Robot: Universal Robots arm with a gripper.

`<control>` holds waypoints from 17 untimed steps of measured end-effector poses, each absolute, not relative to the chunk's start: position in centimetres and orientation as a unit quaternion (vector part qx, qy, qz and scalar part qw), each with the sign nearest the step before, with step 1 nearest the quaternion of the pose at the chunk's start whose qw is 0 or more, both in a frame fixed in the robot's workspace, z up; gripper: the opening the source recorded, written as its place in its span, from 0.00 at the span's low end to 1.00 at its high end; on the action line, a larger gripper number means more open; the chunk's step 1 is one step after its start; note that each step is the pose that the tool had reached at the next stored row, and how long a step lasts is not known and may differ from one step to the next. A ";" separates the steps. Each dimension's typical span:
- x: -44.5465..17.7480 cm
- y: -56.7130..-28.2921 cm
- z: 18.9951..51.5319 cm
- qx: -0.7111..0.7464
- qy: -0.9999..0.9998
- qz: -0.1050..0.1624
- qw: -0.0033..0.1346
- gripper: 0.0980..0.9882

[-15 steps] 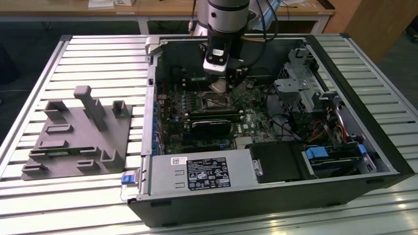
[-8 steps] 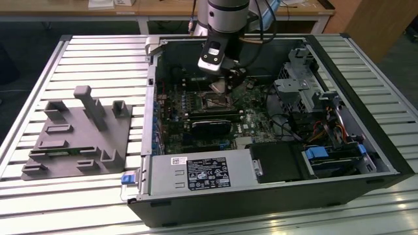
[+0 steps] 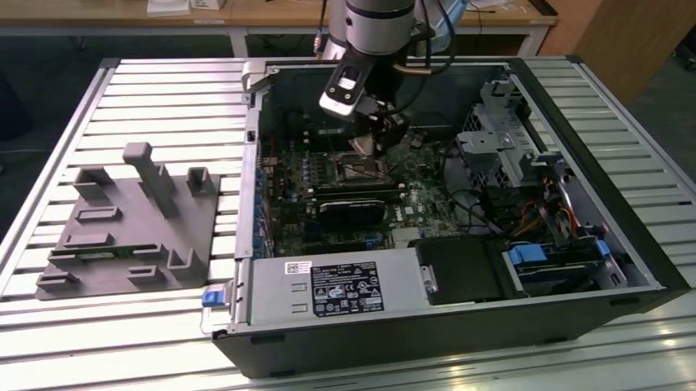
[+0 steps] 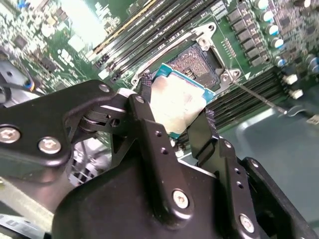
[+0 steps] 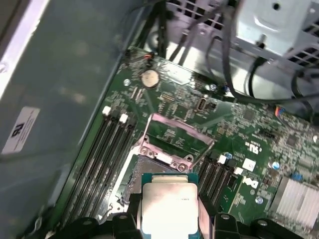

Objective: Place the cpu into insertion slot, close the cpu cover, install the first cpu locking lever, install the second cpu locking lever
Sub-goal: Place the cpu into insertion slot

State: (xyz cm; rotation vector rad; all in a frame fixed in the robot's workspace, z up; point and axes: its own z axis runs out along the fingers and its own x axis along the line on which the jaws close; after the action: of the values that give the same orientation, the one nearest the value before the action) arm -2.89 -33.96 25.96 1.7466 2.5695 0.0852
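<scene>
While the arm reaches down into the open computer case (image 3: 641, 269), its gripper (image 4: 175, 103) stands clamped on the cpu (image 5: 169, 206), one black finger (image 4: 144, 99) pressed against each of two opposite edges. In both wrist views the chip's dull silver top faces the cameras, with a green border showing along its far edge. It hangs close above the insertion slot (image 4: 199, 59) and is not seated: part of the slot's dark centre and silvery rim lies uncovered just beyond the chip. The cpu cover (image 5: 175, 138) is swung open, standing tilted up at the slot's far side in the first wrist view, its square window showing the green motherboard (image 5: 239, 124) behind. A thin metal lever (image 4: 259, 98) juts out beside the slot, angled away from it. Long black memory sockets (image 5: 102, 149) run alongside the slot, and a round coin battery (image 5: 149, 77) sits on the board beyond the raised cover. In the exterior view, a grey moulded fixture (image 3: 130, 224) lies well apart from the slot, outside the case on the slatted table (image 3: 163, 81).
</scene>
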 end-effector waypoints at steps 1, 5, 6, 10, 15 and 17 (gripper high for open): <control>-2.9 -34.0 26.0 0.570 0.821 0.027 0.017 0.49; -2.9 -34.0 25.9 0.599 0.800 0.027 0.018 0.49; -2.9 -34.0 25.9 0.606 0.795 0.026 0.018 0.49; -2.9 -34.0 25.8 0.635 0.772 0.026 0.019 0.49; -2.9 -34.0 25.6 0.669 0.742 0.025 0.020 0.49; -2.9 -34.0 25.5 0.683 0.730 0.024 0.021 0.49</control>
State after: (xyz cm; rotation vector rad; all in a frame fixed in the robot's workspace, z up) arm -2.89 -33.96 25.53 2.1164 2.2640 0.0759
